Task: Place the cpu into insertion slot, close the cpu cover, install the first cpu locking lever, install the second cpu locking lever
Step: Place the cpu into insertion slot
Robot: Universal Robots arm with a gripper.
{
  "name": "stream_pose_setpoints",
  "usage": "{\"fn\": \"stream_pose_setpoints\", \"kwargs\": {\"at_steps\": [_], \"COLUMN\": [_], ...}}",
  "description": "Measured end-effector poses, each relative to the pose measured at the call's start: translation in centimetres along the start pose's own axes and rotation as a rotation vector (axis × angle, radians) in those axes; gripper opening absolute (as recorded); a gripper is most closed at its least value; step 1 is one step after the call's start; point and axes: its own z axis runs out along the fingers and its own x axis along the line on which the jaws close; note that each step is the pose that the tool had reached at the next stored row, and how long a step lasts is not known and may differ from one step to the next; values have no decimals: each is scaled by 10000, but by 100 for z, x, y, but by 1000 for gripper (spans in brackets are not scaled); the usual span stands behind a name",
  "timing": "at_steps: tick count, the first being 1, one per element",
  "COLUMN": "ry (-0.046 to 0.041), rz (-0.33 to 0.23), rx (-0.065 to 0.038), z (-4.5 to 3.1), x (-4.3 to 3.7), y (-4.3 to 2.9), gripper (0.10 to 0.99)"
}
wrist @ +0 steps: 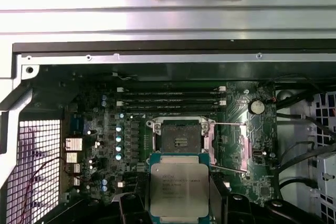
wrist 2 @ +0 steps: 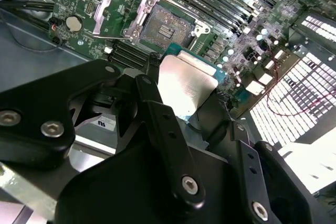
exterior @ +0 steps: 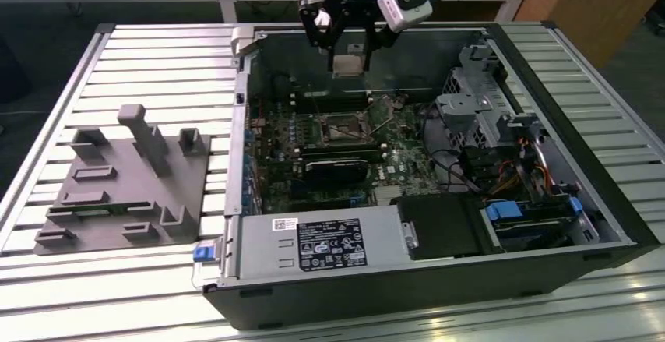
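1st step: cpu (wrist: 179, 190) placement, aloft, not yet at insertion slot (wrist: 180, 136)
gripper (exterior: 348, 60): fingers clamp cpu
cpu cover (wrist: 229, 148): open
need: square alignment w/ slot

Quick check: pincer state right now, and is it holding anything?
The pincer: shut on the cpu, which is not yet in the insertion slot.

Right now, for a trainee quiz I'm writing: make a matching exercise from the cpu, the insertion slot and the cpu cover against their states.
1. cpu
2. insertion slot
3. cpu cover

A. swung open
B. held in the gripper, not yet seated
C. empty, dark centre exposed

Pairs: 1-B, 2-C, 3-A.
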Motion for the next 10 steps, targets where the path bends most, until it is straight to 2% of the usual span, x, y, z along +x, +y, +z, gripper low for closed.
{"fn": "stream_pose_setpoints", "kwargs": {"at_steps": [10], "ry": [0], "rz": [-1], "rx": [11], "z": [157], "x": [-22], "y": [-2], "gripper": [537]}}
